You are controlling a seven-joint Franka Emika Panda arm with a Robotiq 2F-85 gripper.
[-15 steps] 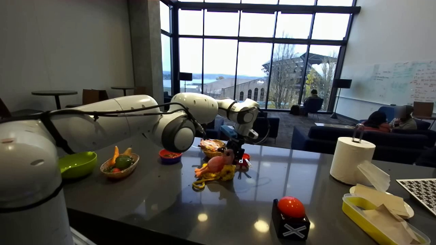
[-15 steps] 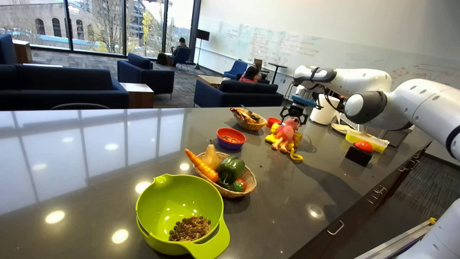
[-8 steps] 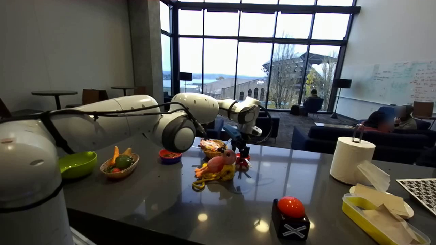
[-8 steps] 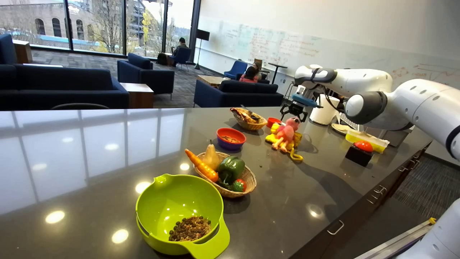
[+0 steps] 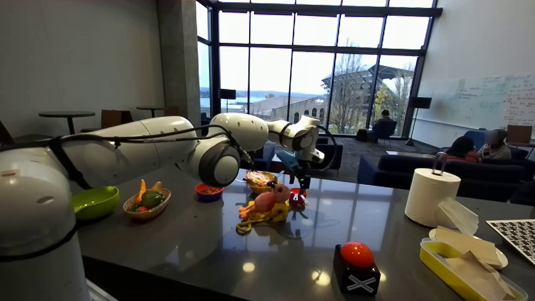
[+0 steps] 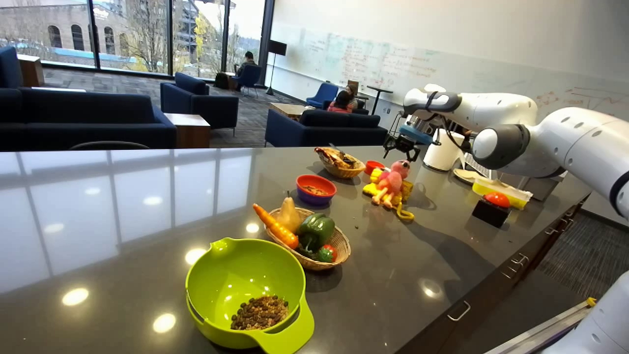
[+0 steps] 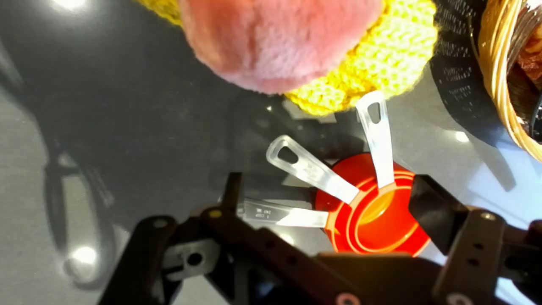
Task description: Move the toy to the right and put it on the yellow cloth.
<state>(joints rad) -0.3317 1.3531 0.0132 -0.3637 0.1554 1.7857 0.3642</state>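
Note:
The pink plush toy (image 5: 267, 201) lies on top of the yellow knitted cloth (image 5: 279, 212), with its round head raised. Both also show in an exterior view, the toy (image 6: 393, 178) partly covering the cloth (image 6: 372, 190). In the wrist view the toy's head (image 7: 275, 42) fills the top edge, and the cloth (image 7: 398, 55) sticks out beside it. My gripper (image 7: 326, 182) is open and empty, its fingers wide apart. It hovers above the red measuring cups, beside the toy's head and apart from it; it shows in both exterior views (image 5: 301, 184) (image 6: 399, 155).
Red measuring cups (image 7: 377, 237) with metal handles stand under my gripper. A wicker basket (image 7: 497, 76) is close by. A red and purple bowl (image 6: 314, 197), a vegetable basket (image 6: 341, 250), a green bowl (image 6: 211, 295), a red button box (image 5: 355, 274) and a paper towel roll (image 5: 430, 196) stand on the counter.
My gripper has risen and moved away from the toy's head, tilting slightly. The toy and the yellow cloth have stayed in place.

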